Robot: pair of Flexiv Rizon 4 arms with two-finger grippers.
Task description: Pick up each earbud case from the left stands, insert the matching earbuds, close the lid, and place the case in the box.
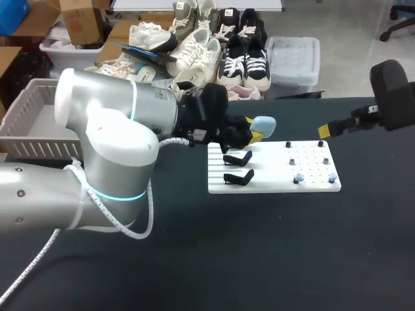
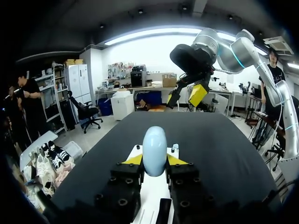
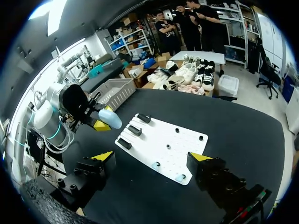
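Note:
My left gripper (image 1: 258, 131) is shut on a pale blue earbud case (image 1: 263, 122), held in the air over the far left corner of the white board (image 1: 272, 186). In the left wrist view the case (image 2: 154, 150) stands upright between the yellow tips. Black stands (image 1: 237, 159) on the board's left side are empty. Two pale blue earbuds (image 1: 299, 177) sit among pegs on the board's right side. My right gripper (image 1: 324, 130) hovers open beyond the board's far right corner; its own view shows it (image 3: 152, 158) wide apart above the earbuds (image 3: 156, 164).
A grey slatted basket (image 1: 29, 126) stands at the table's far left, seen also in the right wrist view as the basket (image 3: 112, 88). Small black pegs (image 1: 288, 144) dot the board's right half. Black tabletop (image 1: 259, 259) lies in front of the board.

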